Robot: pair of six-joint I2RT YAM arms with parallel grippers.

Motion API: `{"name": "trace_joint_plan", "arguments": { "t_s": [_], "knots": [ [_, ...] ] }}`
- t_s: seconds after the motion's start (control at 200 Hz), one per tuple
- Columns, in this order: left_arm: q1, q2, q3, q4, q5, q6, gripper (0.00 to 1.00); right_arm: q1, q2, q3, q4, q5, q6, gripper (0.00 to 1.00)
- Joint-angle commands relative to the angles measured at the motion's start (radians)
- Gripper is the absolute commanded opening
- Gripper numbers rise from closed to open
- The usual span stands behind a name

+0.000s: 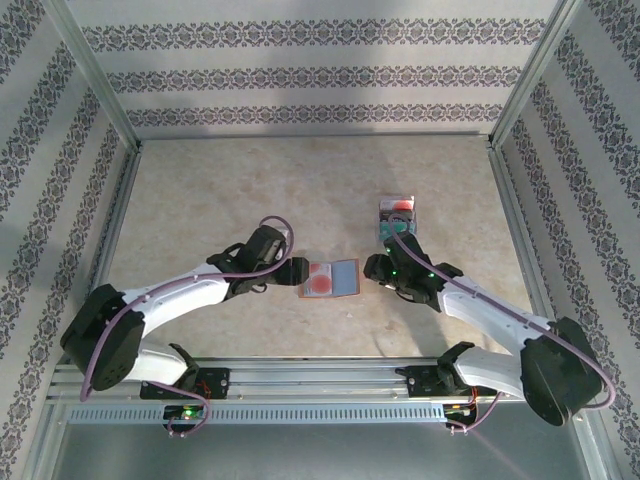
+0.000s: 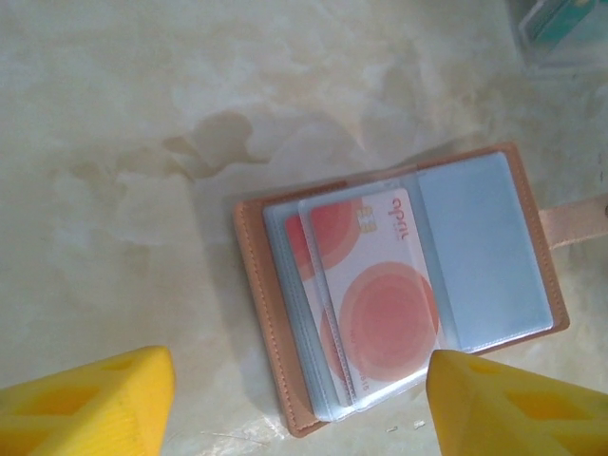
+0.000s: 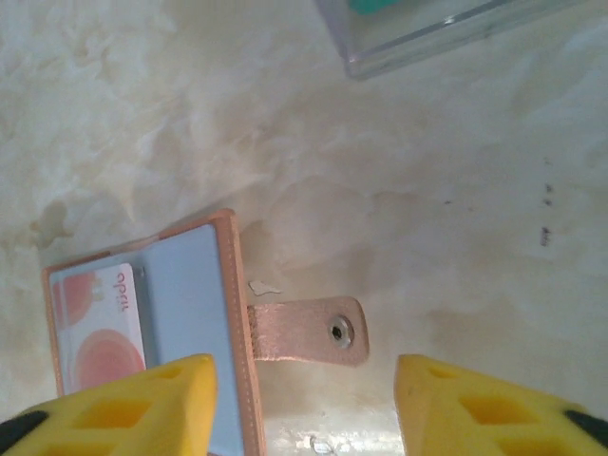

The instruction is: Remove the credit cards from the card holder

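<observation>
The salmon-pink card holder (image 1: 345, 277) lies open on the table between both arms. Its clear sleeves hold a white credit card with orange-red circles (image 2: 380, 285), seen too in the right wrist view (image 3: 100, 328). My left gripper (image 1: 297, 272) is at the holder's left edge, open; its yellow fingertips (image 2: 85, 404) straddle the holder's (image 2: 261, 313) near corner without touching it. My right gripper (image 1: 372, 268) is open at the holder's right side, fingertips (image 3: 494, 408) either side of the snap strap (image 3: 309, 331), which lies flat on the table.
A clear plastic box (image 1: 397, 215) stands behind the right gripper, with a red card and a teal one (image 3: 380, 6) inside. Patterned walls and metal posts ring the marbled table (image 1: 230, 190).
</observation>
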Motion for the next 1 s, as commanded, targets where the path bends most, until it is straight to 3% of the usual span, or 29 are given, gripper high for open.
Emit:
{"name": "trace_joint_plan", "arguments": {
  "t_s": [0.0,0.175,0.48,0.695,0.994],
  "knots": [
    [-0.031,0.053,0.012,0.077,0.023,-0.024,0.64,-0.003,-0.038,0.026,-0.078,0.056,-0.015,0.44],
    [-0.041,0.128,0.030,0.133,0.059,-0.034,0.54,0.048,-0.008,0.055,0.006,-0.016,-0.023,0.38],
    [-0.036,0.191,0.007,0.236,0.076,-0.084,0.43,0.097,0.212,0.121,0.226,-0.222,-0.031,0.28],
    [-0.030,0.212,0.007,0.252,0.098,-0.072,0.39,0.066,0.329,0.110,0.348,-0.344,-0.023,0.23],
    [-0.027,0.270,0.031,0.253,0.144,-0.061,0.37,0.058,0.404,0.081,0.430,-0.396,-0.009,0.23]
  ]
}}
